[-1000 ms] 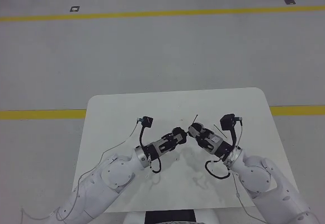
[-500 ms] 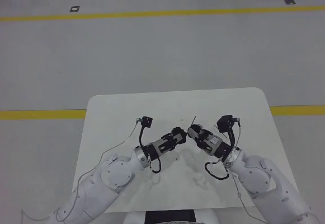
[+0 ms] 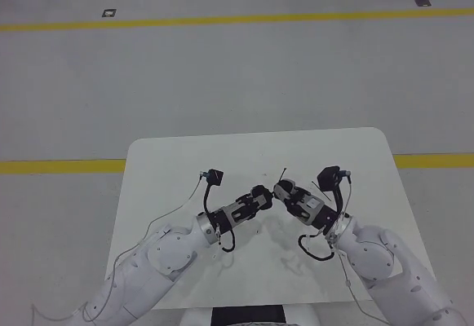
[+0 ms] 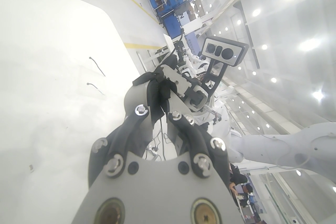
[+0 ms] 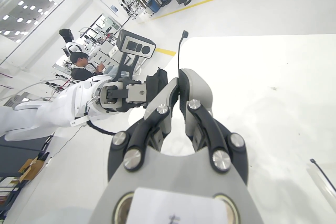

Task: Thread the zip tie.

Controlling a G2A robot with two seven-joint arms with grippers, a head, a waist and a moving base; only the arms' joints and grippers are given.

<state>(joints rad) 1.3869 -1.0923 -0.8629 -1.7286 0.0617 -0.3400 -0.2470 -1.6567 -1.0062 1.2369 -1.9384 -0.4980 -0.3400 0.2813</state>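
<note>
While the right gripper [image 5: 179, 96] clamps the zip tie [image 5: 179, 57] over the middle of the table [image 5: 262, 64], the left gripper [image 4: 158, 93], closed tight, meets it tip to tip, so alignment seems underway, tail into head next.

White table [image 3: 220, 155], loose zip tie [image 5: 320, 172] lying

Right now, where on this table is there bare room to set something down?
The far strip of the table is bare, corner to corner. The middle is crowded: the left hand and right hand meet there, the right clamping the zip tie, and a loose tie lies close by.
</note>
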